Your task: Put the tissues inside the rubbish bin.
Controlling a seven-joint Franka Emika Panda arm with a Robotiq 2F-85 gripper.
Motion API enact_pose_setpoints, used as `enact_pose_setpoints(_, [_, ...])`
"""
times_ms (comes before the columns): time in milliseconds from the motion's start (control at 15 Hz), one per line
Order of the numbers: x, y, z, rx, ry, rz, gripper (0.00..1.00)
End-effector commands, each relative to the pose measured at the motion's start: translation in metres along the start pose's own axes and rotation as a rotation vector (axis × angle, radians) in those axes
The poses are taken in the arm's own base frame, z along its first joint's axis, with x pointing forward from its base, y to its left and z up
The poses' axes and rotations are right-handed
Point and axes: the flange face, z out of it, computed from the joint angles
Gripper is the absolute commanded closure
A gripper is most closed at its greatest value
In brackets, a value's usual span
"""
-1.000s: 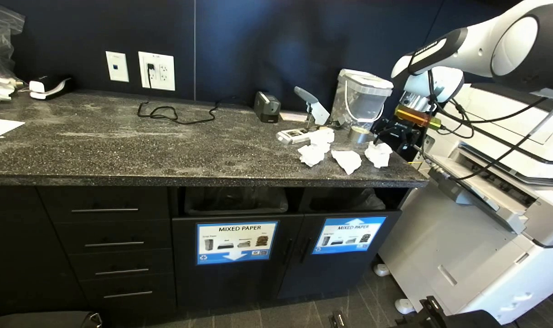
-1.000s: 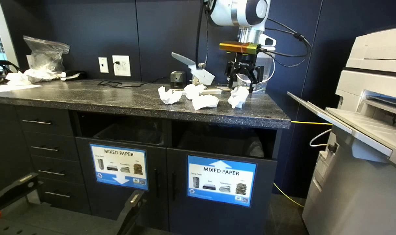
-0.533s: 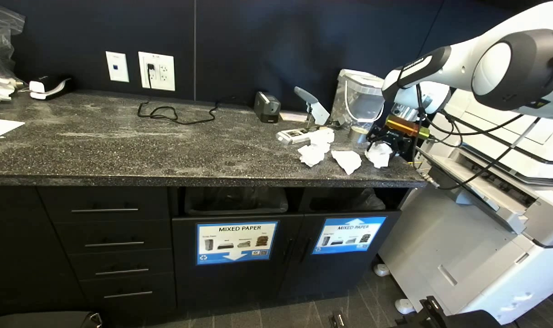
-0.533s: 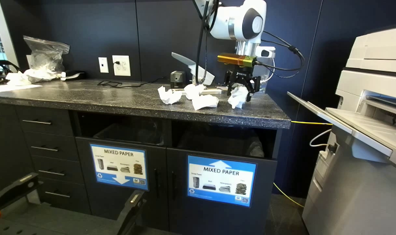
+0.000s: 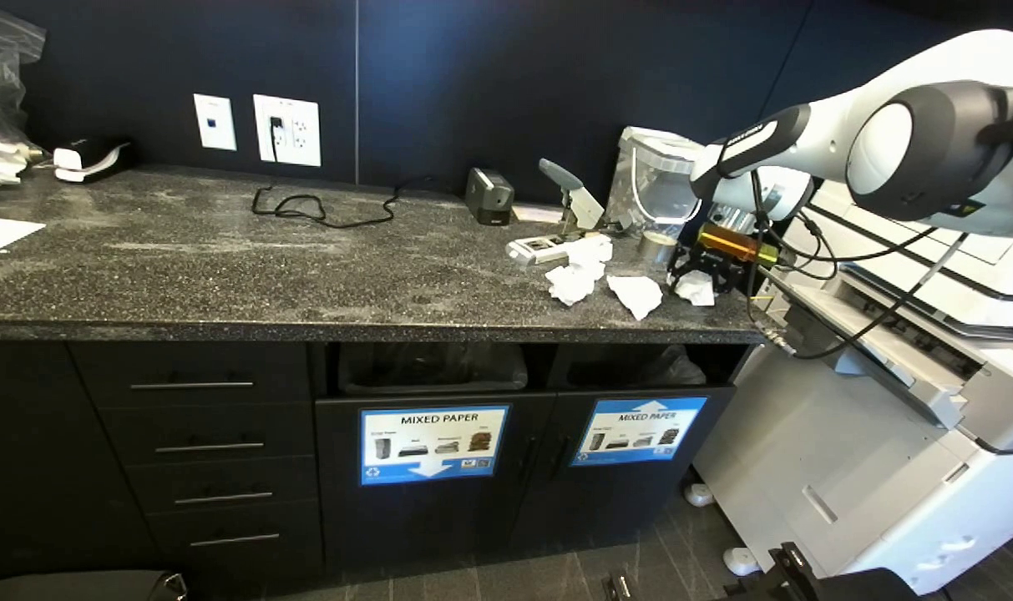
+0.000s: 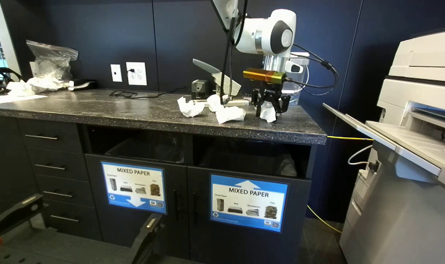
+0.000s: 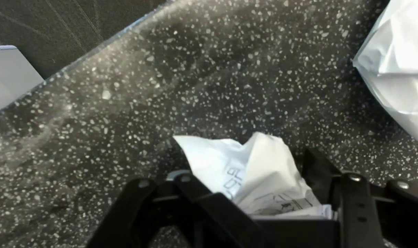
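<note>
My gripper (image 6: 268, 111) is low over the counter's right end, fingers spread on both sides of a crumpled white tissue (image 6: 269, 116). In the wrist view this tissue (image 7: 264, 168) sits between the fingers, with printed marks on it; the fingertips are partly hidden. Three more white tissues lie to its left in an exterior view: a flat folded one (image 5: 637, 295), a crumpled one (image 5: 571, 285) and one behind it (image 5: 591, 249). Dark lined bins stand in the cabinet openings under the counter, a left one (image 6: 149, 148) and a right one (image 6: 288, 165).
A clear bucket (image 5: 660, 179), a small tin (image 5: 656, 247), a grey stapler-like device (image 5: 585, 207) and a pencil sharpener (image 5: 489, 197) stand behind the tissues. The counter's front edge (image 6: 244, 132) overhangs the bin openings. A printer (image 6: 402, 165) stands to the right.
My gripper has come down and slightly left, from above and behind the right-hand tissue to around it. The fingers have started to close. The tissues lie in about the same places.
</note>
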Motion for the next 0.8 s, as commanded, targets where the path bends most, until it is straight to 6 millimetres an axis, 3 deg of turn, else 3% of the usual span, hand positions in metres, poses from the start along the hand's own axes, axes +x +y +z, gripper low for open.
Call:
enact_pose_setpoints(0, [0.009, -0.006, -0.004, -0.018, 0.032, -0.002, 0.58])
enact_pose_setpoints(333, [0.006, -0.014, -0.004, -0.043, 0.030, -0.028, 0.91])
enact_pose_setpoints(533, [0.004, -0.017, -0.004, -0.066, 0.014, -0.055, 0.95])
enact_pose_setpoints(733, [-0.001, -0.021, -0.002, -0.082, -0.026, -0.099, 0.93])
